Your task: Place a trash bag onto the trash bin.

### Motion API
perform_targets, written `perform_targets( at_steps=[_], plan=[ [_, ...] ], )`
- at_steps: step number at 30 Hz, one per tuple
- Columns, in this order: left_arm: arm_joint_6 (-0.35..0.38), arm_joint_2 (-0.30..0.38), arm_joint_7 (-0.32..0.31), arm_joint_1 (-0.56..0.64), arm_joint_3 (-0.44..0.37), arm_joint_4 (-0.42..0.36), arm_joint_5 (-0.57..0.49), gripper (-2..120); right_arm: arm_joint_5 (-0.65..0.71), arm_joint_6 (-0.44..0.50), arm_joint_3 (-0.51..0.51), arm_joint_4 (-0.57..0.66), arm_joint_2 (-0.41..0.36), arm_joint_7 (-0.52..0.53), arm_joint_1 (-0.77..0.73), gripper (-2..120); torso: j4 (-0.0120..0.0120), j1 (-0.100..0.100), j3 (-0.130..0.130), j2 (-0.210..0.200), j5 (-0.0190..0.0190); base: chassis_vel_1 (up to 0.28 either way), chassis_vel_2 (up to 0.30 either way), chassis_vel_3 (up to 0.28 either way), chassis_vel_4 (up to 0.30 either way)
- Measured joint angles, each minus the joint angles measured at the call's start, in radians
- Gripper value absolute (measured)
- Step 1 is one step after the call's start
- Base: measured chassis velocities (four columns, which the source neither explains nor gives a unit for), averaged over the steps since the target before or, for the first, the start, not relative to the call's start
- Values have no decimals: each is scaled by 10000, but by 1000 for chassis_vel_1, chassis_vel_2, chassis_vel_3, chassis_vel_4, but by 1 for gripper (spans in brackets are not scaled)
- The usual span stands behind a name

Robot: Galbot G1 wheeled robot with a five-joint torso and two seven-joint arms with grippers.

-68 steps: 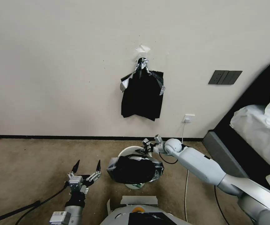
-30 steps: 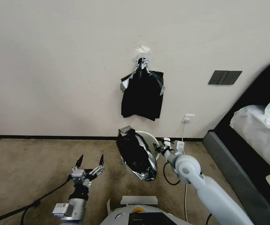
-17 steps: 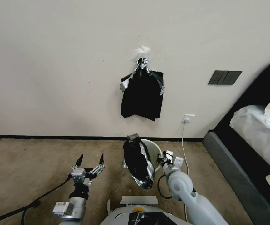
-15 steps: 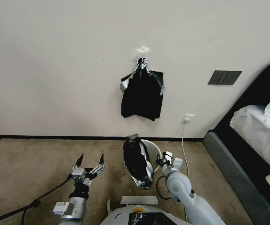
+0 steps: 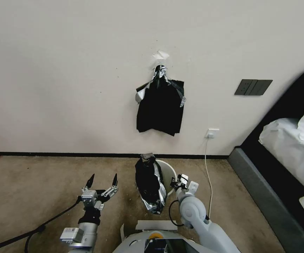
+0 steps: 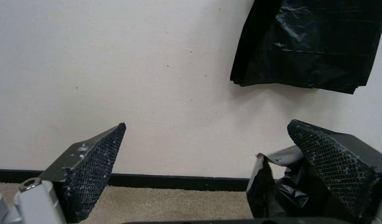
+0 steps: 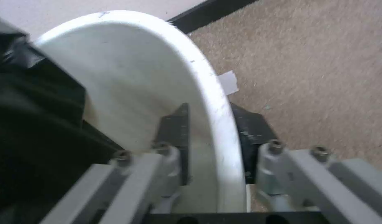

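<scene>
The cream-white trash bin (image 5: pixel 168 171) stands upright, its opening facing up. My right gripper (image 5: pixel 175 183) is partly open around its rim; in the right wrist view the gripper (image 7: pixel 214 124) has one finger inside the rim (image 7: pixel 207 81) and one outside. The glossy black trash bag (image 5: pixel 148 182) drapes over the bin's left side and hangs down crumpled; its dark plastic (image 7: pixel 33 124) lies against the bin's inside. My left gripper (image 5: pixel 102 178) hangs open at lower left, apart from both; between its fingers (image 6: pixel 95 174) the bag (image 6: pixel 278 193) shows beyond.
A flat bundle of black bags (image 5: pixel 160 105) hangs on the wall above the bin. A white cable (image 5: pixel 208 175) runs from a wall socket (image 5: pixel 211 133) down to the carpet right of the bin. A bed (image 5: pixel 289 151) borders the right side.
My right arm has folded in, turning the bin. The bag that lay across the bin's front now hangs down its left side. The left arm barely moved.
</scene>
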Motion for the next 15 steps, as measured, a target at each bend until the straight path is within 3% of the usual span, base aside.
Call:
perform_targets(
  at_steps=[7, 11, 13, 15],
  plan=[
    [47, 10, 0, -10, 66, 6, 12, 100, -625, -213, 162, 660, -426, -140, -349, 54, 0, 0, 0, 0, 1, 0, 0, 0, 0],
    [104, 35, -10, -22, 135, 6, 44, 100, -1344, -207, 305, 1237, -795, -975, -608, 68, -1, 0, 0, 0, 1, 0, 0, 0, 0],
    [183, 59, -21, -48, 211, 7, 114, 100, -2331, -12, 359, 1784, -1330, -2777, -822, 79, -2, 0, 0, 0, -2, 0, 0, 0, 0],
    [193, 80, -15, -56, 241, 32, 185, 100, -2518, 19, 318, 1914, -1502, -3445, -824, 82, -2, 0, 0, 0, 0, 0, 0, 0, 0]
  ],
)
